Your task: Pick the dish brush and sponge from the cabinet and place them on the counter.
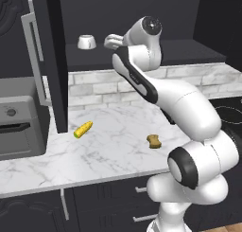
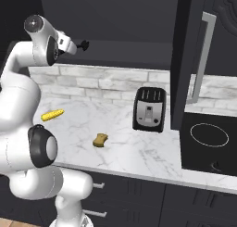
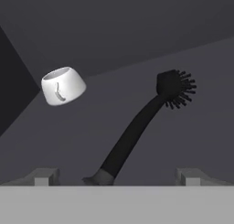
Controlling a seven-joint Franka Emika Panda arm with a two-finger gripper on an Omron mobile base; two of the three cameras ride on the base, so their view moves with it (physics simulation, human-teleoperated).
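Note:
The black dish brush lies on the shelf of the open dark cabinet, bristle head pointing away from me. My gripper is open, and the near end of the brush handle sits beyond its two fingertips without being pinched. From the base views the gripper reaches into the cabinet above the counter. The yellow-tan sponge rests on the white marble counter, below and in front of the arm.
A white cup stands on the shelf left of the brush. A corn cob lies on the counter. A black toaster, a cooktop, a grey oven and open cabinet doors flank the work area.

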